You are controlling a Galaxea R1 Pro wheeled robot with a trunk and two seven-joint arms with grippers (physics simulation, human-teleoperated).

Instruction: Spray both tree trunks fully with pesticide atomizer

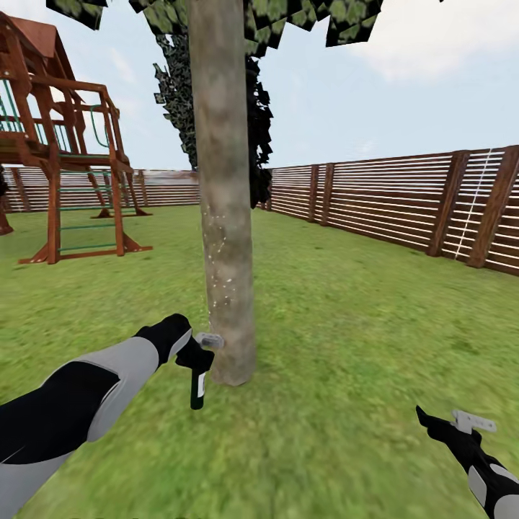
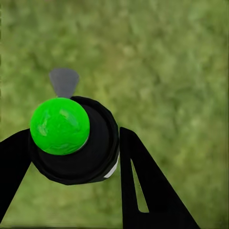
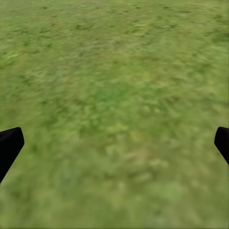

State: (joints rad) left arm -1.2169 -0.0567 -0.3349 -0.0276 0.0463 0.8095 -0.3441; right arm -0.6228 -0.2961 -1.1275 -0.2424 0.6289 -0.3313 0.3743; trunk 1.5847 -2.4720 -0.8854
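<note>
**Sprayer at the trunk**

The left gripper is clamped on the atomizer, at 7 o'clock from the trunk, nozzle well short of it. It looks light, rigid and slick, best held at the neck. The right gripper hangs with fingers apart over the grass.

Grey-brown mottled tree trunk, black pesticide atomizer with green top, brown slatted fence.
</note>
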